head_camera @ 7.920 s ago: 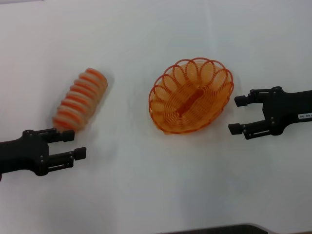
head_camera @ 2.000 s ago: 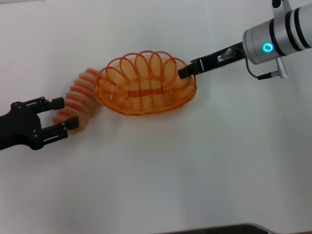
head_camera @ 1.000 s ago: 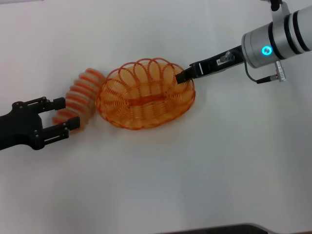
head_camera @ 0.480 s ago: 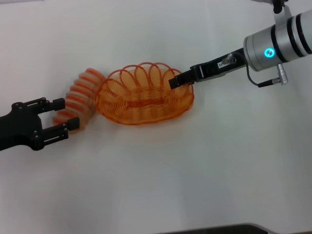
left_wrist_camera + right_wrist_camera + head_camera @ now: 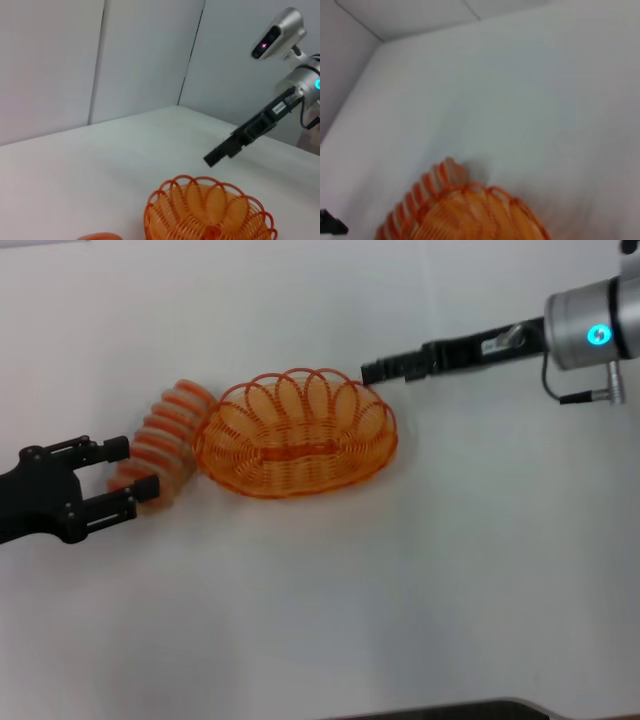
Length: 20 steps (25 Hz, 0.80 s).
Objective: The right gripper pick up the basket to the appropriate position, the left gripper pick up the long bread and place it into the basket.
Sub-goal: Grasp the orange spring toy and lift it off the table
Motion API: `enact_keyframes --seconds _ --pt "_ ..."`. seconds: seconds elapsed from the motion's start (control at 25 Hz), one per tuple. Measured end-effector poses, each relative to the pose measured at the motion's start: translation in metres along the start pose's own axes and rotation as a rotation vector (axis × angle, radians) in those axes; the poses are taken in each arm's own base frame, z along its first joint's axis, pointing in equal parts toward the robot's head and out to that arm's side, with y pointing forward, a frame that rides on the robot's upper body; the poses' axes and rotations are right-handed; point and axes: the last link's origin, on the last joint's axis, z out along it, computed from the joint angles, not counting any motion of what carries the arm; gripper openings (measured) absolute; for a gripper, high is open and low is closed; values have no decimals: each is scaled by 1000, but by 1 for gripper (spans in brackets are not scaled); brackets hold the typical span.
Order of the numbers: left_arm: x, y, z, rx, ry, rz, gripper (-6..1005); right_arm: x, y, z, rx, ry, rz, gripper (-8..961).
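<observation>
The basket [image 5: 296,445] sits placed on the worktop, touching the long bread [image 5: 160,443]. The right tool [image 5: 372,370] hovers just beyond its far rim, holding nothing; it is open. Next, the left tool [image 5: 118,478], open and empty at the bread's near end, must close around the loaf.

Glossy orange wire basket [image 5: 296,445], ridged matt bread [image 5: 160,445], smooth white table [image 5: 400,580]

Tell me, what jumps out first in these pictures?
A bright orange wire basket sits mid-table, with a striped long bread pressed against its left side. The left gripper waits open at the bread, while the right gripper hangs just above the basket's far right rim.
</observation>
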Motion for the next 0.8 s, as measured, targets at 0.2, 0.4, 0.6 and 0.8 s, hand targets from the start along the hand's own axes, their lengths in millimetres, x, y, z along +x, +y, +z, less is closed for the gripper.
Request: enact_keyframes --seconds 0.2,0.4,0.6,0.8 --pt "2 -1 0 5 18 -10 656 2 0 -18 -51 -105 -84 944" --pt "1 -2 2 15 45 -43 656 21 -1 -34 -120 -146 -225 942" --pt "1 -5 0 39 66 -83 656 51 -2 -54 -184 -196 -399 942" --pt "1 -6 -1 51 78 -120 656 82 -11 -68 -161 -236 -531 942"
